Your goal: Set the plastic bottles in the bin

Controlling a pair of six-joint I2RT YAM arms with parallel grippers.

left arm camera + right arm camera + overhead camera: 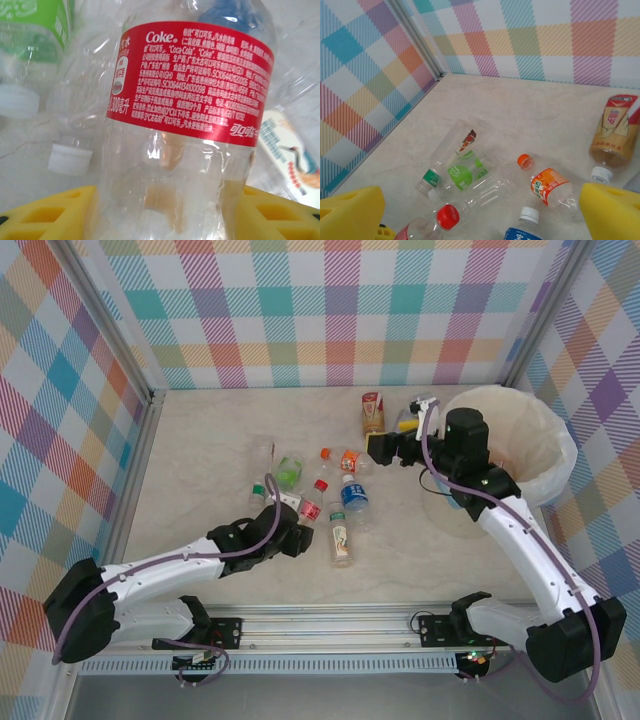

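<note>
Item: Coke bottle [195,90], red label, held up mid-way across the table [200,440] above the other plastic bottles [355,495]. The left tool [170,212] pinches its body, holding it up. Right tool [383,448] spread, empty, waiting beside the bin [555,445] at the far right corner

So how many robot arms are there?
2. The left arm reaches mid-table, holding the Coke bottle; the right arm is by the bin.
</note>
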